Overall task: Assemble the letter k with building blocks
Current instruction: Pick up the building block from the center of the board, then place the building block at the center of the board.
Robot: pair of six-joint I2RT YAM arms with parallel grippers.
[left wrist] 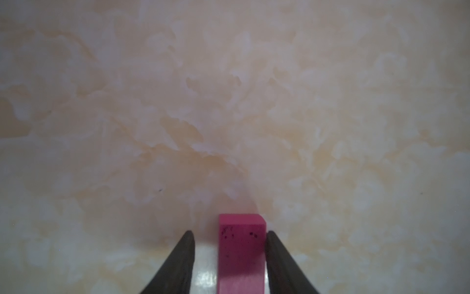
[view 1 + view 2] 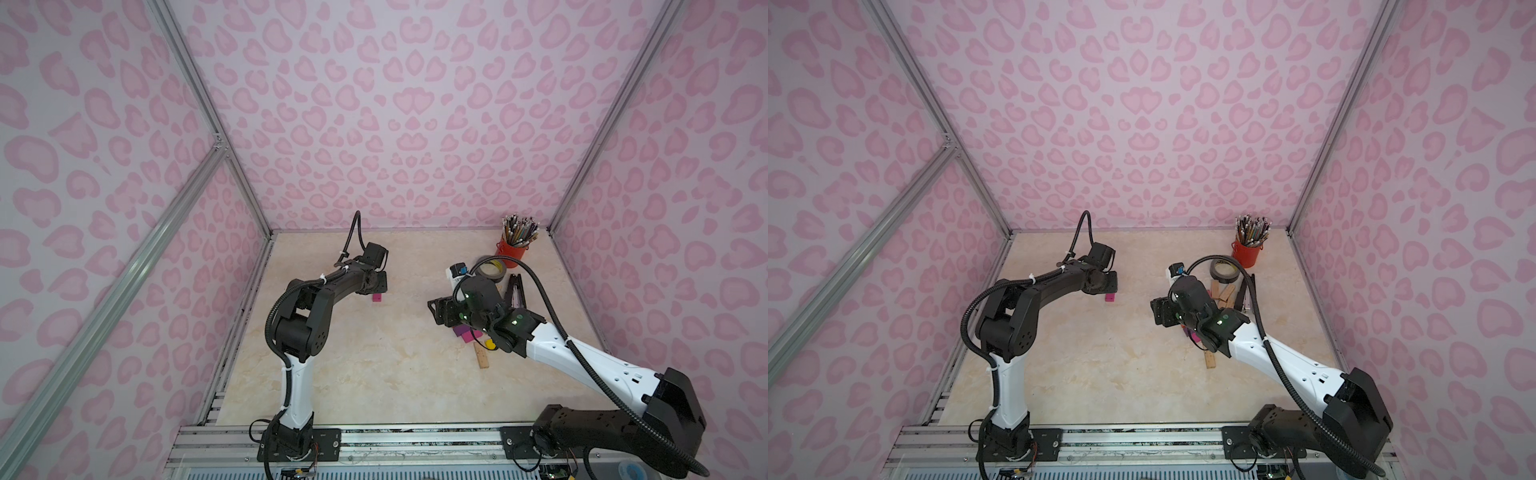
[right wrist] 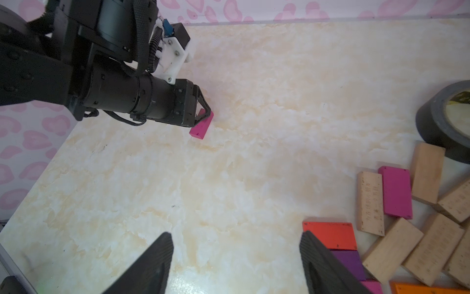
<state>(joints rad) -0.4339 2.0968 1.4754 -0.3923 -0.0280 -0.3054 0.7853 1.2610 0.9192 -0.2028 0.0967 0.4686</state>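
Left wrist view: a flat magenta rectangular block (image 1: 241, 254) lies on the cream marbled table (image 1: 229, 101), long axis straight out between the fingers (image 1: 278, 259) of the left gripper (image 1: 230, 233), one touching, one just clear. The right gripper (image 3: 235, 234) gapes wide, empty.

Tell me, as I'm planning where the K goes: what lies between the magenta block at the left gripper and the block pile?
Nothing: the right wrist view shows only bare marble tabletop between the magenta block and the block pile.

Soft even light; left wrist view blurred, glare on the tabletop (image 1: 206, 279)
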